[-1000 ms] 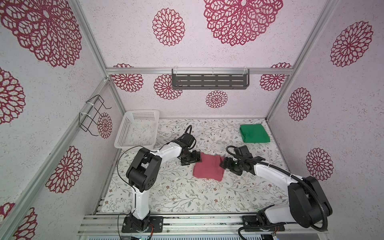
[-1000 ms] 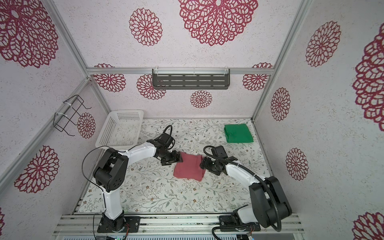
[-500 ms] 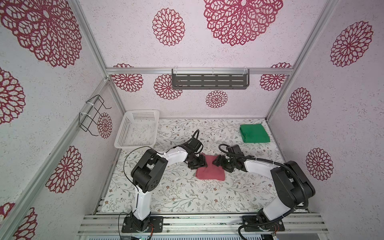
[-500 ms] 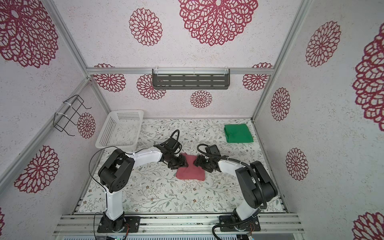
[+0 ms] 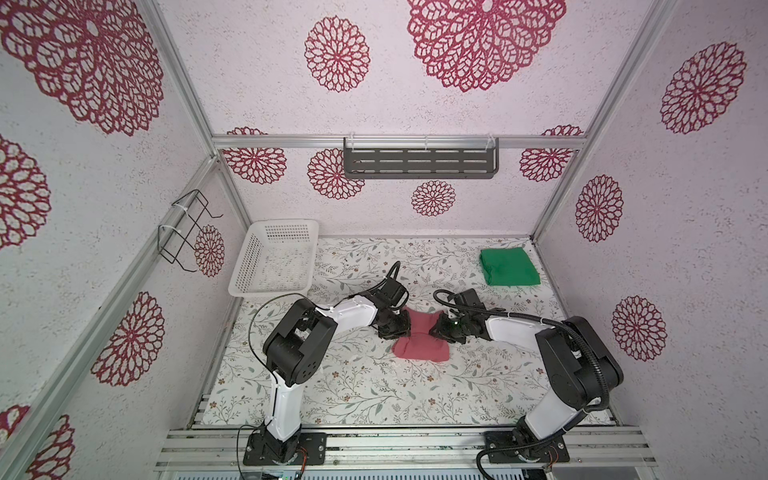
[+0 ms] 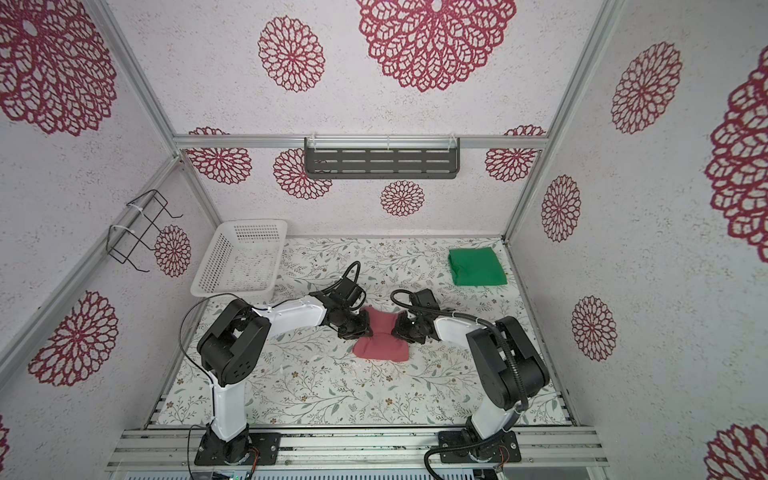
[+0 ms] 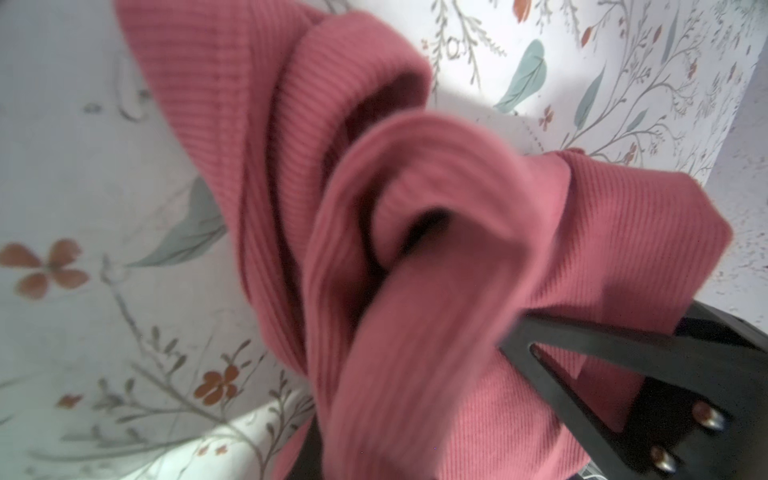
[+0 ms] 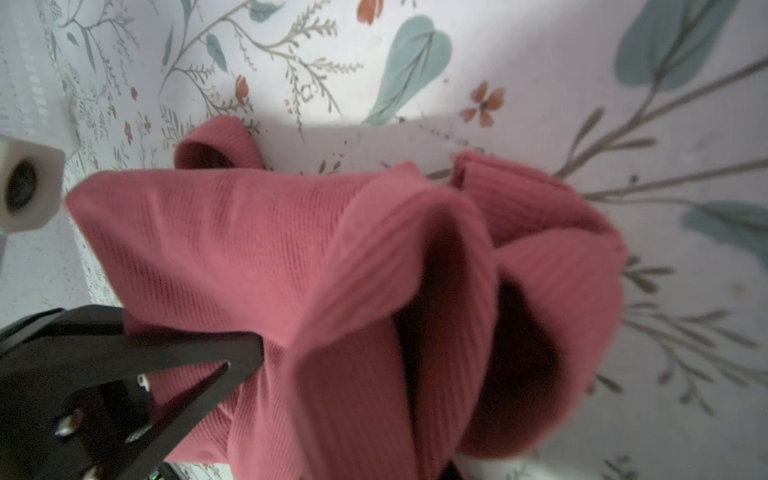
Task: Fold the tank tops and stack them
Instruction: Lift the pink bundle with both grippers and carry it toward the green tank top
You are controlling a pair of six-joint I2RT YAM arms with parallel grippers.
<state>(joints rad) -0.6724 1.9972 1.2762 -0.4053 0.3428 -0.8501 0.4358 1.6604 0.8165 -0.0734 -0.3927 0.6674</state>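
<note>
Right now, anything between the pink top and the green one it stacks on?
Nothing visible. Left gripper and right gripper hold the pink top; the table from there to the green top is bare, apart from the right arm's own wrist.

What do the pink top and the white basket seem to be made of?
Pink top: soft ribbed knit cloth, matte; fine parallel ribs and limp folds show in the wrist views.
Basket: probably moulded plastic, white, smooth; thin stiff walls pierced by regular rows of holes.
</note>
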